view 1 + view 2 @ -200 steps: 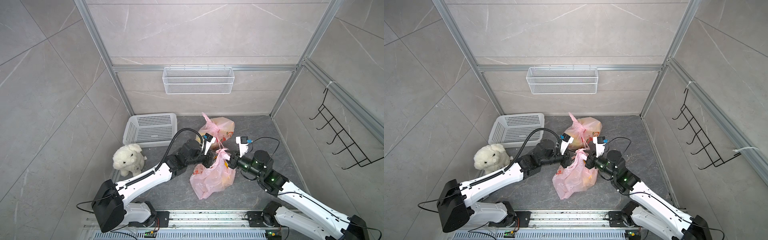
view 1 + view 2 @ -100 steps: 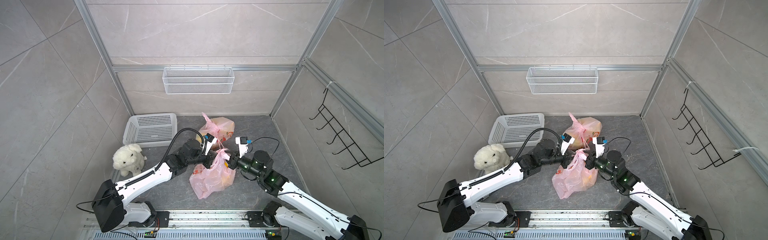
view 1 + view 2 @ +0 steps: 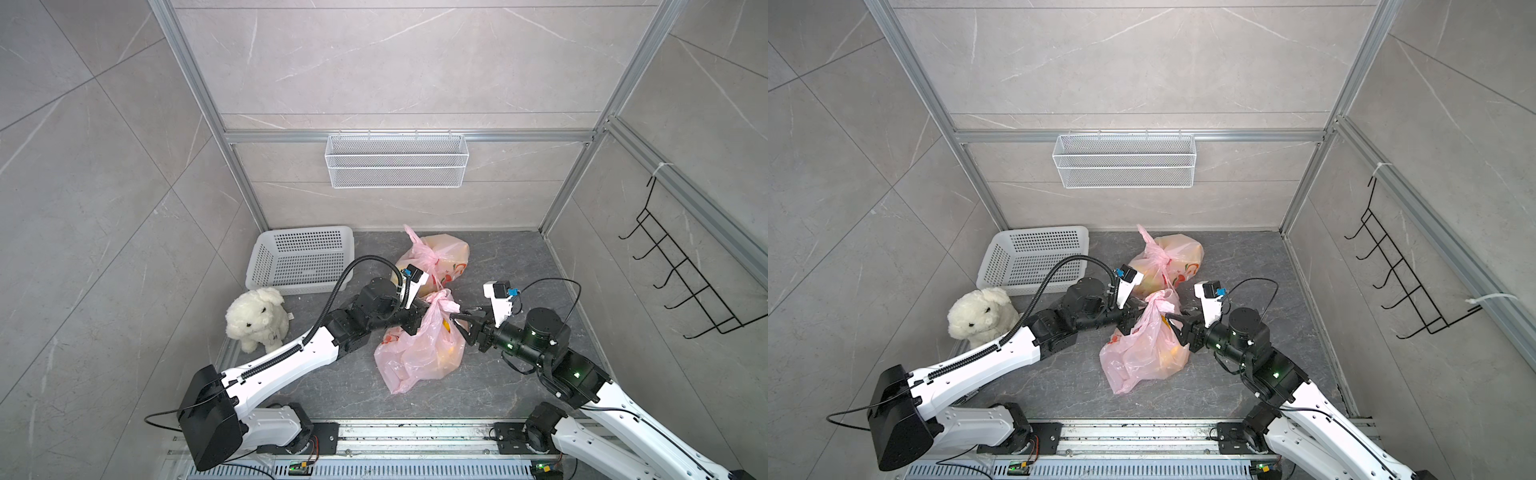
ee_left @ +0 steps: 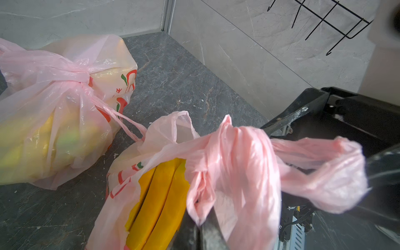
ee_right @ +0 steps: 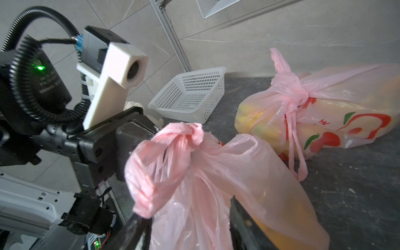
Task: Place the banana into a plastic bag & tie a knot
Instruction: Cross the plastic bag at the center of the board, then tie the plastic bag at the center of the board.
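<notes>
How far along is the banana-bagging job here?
Done: yellow bananas sit inside the near pink plastic bag. In hand: left gripper pinches its bunched handles; right gripper stands open beside them. Left: the knot looks loose, likely needing tightening.

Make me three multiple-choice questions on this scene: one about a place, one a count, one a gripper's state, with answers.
1. Where is the plush dog? A hanging on the wall; B beside the white basket; C on an arm.
2. How many pink bags are there? A one; B two; C four.
3. How is the right gripper? A open; B shut on the basket; C out of view.
B: dog sits at the basket's corner. B: a knotted bag behind, a nearer bag in front. A: jaws stand apart.
</notes>
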Available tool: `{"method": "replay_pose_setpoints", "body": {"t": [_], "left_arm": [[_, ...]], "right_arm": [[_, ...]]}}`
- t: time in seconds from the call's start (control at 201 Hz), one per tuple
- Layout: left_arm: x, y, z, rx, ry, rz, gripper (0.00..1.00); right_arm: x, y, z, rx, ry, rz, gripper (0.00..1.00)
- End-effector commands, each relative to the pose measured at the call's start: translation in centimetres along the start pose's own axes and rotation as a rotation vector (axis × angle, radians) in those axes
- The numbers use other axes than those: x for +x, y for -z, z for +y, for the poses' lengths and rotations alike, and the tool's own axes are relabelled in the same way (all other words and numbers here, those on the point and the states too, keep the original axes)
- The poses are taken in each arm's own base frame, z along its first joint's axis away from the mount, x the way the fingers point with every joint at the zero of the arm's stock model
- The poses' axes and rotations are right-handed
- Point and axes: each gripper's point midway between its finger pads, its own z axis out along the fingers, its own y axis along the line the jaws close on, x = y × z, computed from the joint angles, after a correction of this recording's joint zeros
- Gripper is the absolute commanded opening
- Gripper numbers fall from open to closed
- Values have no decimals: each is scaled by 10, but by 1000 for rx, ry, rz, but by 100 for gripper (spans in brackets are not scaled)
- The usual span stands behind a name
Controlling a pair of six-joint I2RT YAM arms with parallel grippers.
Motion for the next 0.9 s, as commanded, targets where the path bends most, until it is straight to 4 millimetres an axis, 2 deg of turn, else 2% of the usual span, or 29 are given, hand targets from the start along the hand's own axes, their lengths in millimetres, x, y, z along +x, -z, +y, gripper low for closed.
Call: {"method": "replay_pose_setpoints", "body": {"t": [0.0,0.1,0.264,0.473,0.572,0.761,0.841,0.891], "left_arm": [[-16,7,-9,27,-43,-44,0],[-15,5,-11,36,-46,-38,0],[-10,-1,-15,50,-55,-18,0],[-8,-4,-21,63,-67,-12,0],[-7,-5,-21,65,-70,-10,0],[-8,0,-17,36,-72,-28,0],[-9,4,-14,14,-72,-45,0],[-8,5,-12,8,-72,-50,0]], "right_arm": [[-19,16,15,-28,51,-24,67],[-28,16,21,-46,48,-28,71],[-30,9,25,-68,17,-19,73],[-19,-6,15,-35,-8,34,66],[-17,-9,13,-29,-15,48,53],[-4,-10,-3,48,-20,84,12],[9,-8,-17,117,-22,116,3],[18,-6,-25,149,-25,133,0]]}}
